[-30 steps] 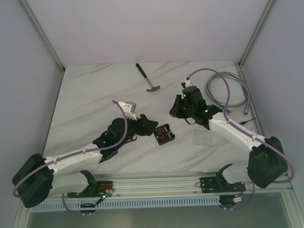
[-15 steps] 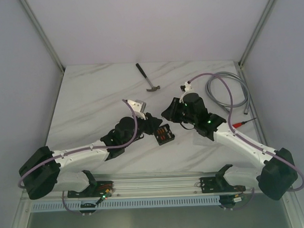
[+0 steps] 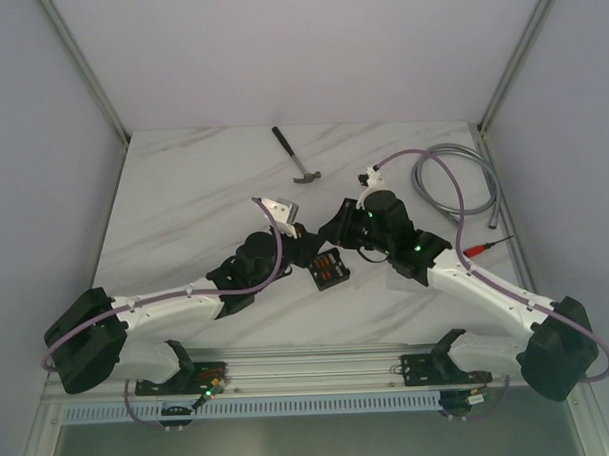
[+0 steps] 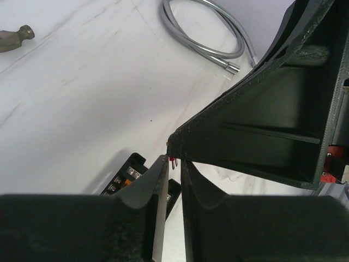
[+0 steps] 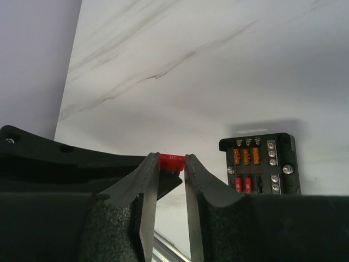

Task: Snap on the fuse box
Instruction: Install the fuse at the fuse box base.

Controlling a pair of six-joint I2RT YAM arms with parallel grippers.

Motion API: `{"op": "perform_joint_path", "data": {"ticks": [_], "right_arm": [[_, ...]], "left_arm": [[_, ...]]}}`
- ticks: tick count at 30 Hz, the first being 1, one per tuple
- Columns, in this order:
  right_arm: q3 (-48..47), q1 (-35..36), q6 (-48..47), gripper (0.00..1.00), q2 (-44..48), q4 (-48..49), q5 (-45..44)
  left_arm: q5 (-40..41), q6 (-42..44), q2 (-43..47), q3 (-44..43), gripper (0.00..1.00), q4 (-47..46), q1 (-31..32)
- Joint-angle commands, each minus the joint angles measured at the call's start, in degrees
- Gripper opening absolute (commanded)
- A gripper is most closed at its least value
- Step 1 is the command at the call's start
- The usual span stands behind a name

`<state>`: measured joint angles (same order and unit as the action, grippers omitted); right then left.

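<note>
Fuse box (image 3: pixel 329 268) sits open on the table, just below and between your two sets of fingertips, its slots facing up and no cover on it. Your right gripper (image 5: pixel 170 164) is pinched on a small red fuse (image 5: pixel 170 160). Your left gripper (image 4: pixel 173 164) has its jaws drawn narrow right at that fuse, but you cannot tell whether it grips it or only flanks it.

My reading is that you are mid-handover or steadying the fuse, so the snap-on itself has not begun. Next you need one gripper alone to own the fuse, then to bring it down, prongs first, squarely over a free slot.

The right wrist view gives you the fuse body and, beyond and to the right of the fingers, the fuse box with orange and red fuses seated; one slot beside the red pair looks empty. The left wrist view shows only a corner of the box beneath its fingers, though it does catch the fuse's prongs. The overhead view alone shows both arms meeting above the box.
</note>
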<state>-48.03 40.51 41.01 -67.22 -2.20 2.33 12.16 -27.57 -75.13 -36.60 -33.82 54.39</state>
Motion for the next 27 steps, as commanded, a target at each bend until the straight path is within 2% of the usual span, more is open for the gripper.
{"op": "perform_joint_path", "data": {"ticks": [1,7,12,14,17,20,25,27], "right_arm": [[0.7,0.8,1.0,0.17,1.0,2.1,-1.2],[0.9,1.4,-0.1,0.2,0.8,3.3,-0.3],[0.5,1.1,-7.9,0.41,3.9,3.3,0.5],[1.3,0.8,-12.4,0.45,6.9,4.0,1.8],[3.1,-0.1,-21.1,0.47,12.4,6.5,7.3],[3.6,-2.0,-28.5,0.47,15.7,6.5,16.4],[2.5,-4.2,-37.1,0.45,17.5,4.4,33.2],[2.0,-4.2,-39.2,0.45,17.8,3.5,35.9]], "left_arm": [[1.0,1.3,-0.5,-1.9,0.2,-1.8,0.3],[0.9,1.9,0.2,-1.8,0.0,-1.4,0.3],[0.1,4.4,2.2,-0.4,0.0,-0.7,0.2],[-1.5,5.6,3.8,0.7,0.0,-0.8,-0.2],[-7.6,7.8,6.8,2.1,0.0,-1.2,-1.1],[-15.7,10.8,10.0,2.4,0.0,-0.3,-1.5],[-24.5,14.2,13.6,1.6,0.0,3.2,-1.6],[-27.5,15.0,14.9,1.6,0.0,3.9,-1.6]]}}
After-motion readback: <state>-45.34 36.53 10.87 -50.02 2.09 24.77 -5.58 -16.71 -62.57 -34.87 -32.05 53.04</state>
